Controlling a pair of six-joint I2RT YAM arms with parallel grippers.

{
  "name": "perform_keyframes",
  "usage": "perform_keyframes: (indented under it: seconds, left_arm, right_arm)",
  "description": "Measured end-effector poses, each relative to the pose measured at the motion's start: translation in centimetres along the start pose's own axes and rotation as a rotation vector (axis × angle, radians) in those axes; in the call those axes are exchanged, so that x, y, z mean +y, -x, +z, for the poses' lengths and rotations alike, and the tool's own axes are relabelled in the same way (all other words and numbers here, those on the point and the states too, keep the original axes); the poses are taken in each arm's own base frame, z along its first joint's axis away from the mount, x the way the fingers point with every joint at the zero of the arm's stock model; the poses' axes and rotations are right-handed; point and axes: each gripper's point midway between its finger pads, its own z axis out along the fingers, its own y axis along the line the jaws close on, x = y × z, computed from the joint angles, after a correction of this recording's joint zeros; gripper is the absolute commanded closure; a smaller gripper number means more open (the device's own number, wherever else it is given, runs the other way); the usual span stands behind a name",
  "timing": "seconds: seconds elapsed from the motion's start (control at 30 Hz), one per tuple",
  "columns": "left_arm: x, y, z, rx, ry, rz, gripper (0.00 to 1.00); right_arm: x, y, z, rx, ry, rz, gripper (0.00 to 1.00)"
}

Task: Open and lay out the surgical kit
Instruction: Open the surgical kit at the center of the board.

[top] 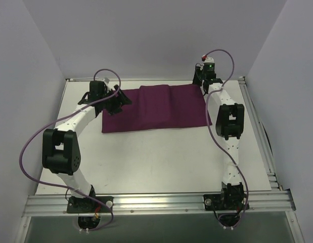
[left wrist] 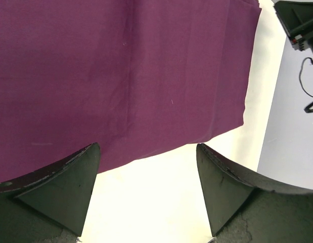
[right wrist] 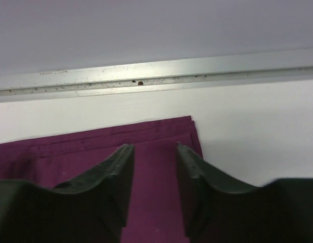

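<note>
Two arms bracket a single bundle. The white worktop is the largest thing, and the dark magenta-purple cloth wrap lies folded shut on it. The wrap is a flat rectangle whose long axis runs left to right, with a raised fold across its middle. No tray or instruments show.

The left tool sits at the wrap's left edge. Its fingers are spread wide and hold nothing, with that hem just ahead of them. The right tool hangs over the wrap's far right corner, parted more narrowly and also empty, with stacked cloth layers visible at that corner.

Each arm looks equally near its own end, so I judge a two-ended unfolding likely. Beyond the wrap only a thin strip remains before the aluminium rail. The near side of the wrap offers broad room to spread cloth.
</note>
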Motion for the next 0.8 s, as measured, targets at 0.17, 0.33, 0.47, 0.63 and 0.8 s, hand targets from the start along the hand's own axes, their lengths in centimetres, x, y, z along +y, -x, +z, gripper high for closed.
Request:
perform_keyframes:
  seconds: [0.17,0.33,0.47,0.63,0.8]
  left_arm:
    - [-0.1,0.0,0.0,0.003,-0.007,0.000,0.14]
    - [-0.1,-0.1,0.2,0.007,-0.009,0.000,0.14]
    - [0.1,-0.2,0.4,0.011,-0.005,-0.002,0.14]
    - [0.2,-0.2,0.5,0.012,-0.005,-0.003,0.14]
    - [0.1,-0.1,0.5,0.008,-0.009,-0.003,0.14]
  right_arm:
    - [-0.9,-2.0,1.3,0.040,-0.008,0.016,0.57]
    - [-2.2,-3.5,2.1,0.066,-0.020,0.029,0.59]
    - [-2.9,-4.2,2.4,0.079,-0.030,0.034,0.60]
    - [-2.7,-4.3,2.5,0.080,-0.020,0.034,0.63]
    - [-2.3,-4.3,2.5,0.078,-0.009,0.029,0.64]
